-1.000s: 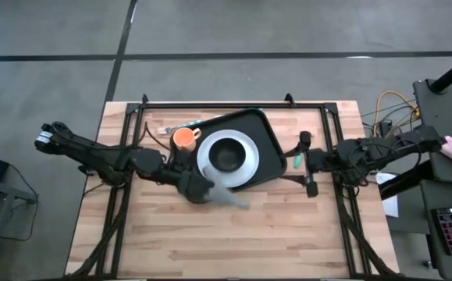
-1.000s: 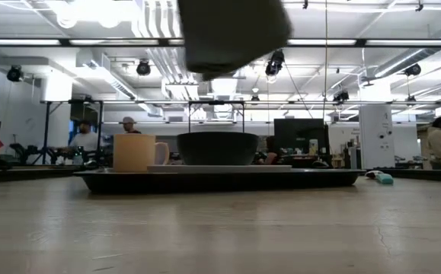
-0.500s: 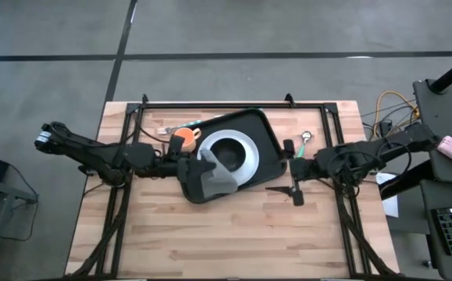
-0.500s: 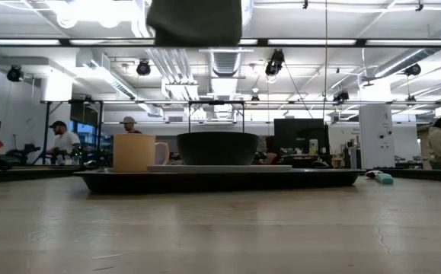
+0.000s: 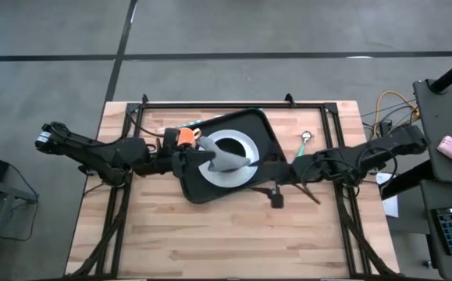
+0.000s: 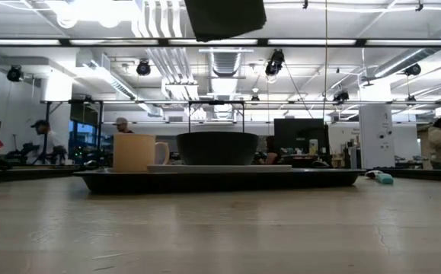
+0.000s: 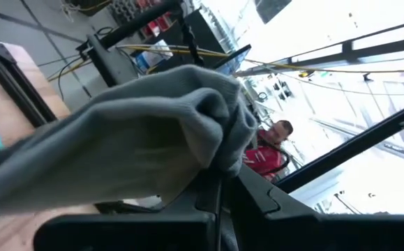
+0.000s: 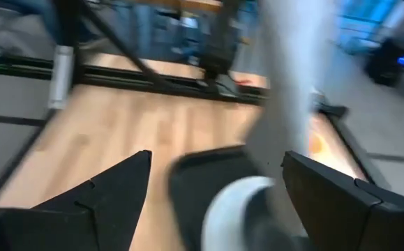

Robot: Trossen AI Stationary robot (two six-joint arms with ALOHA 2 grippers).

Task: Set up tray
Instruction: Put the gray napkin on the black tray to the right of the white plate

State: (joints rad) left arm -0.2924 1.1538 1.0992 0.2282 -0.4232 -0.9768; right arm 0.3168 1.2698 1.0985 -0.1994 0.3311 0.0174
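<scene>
Since the earlier frame the right gripper (image 5: 275, 195), jaws wide and empty, has swung in beside the tray (image 5: 266, 139) at frame centre. Left gripper (image 5: 210, 156), clamped on the grey cloth (image 5: 229, 160), has carried it over the plate (image 5: 241, 176). Rigid, probably light, the tray is best gripped by its rim.

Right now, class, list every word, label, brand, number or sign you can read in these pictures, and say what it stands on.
None can be read.
Mug: plain side, no print shows.
Bowl, plate and tray: no markings.
Cloth held in the left gripper: no label shows.
Room behind the table: any signs there are too small to read.
</scene>
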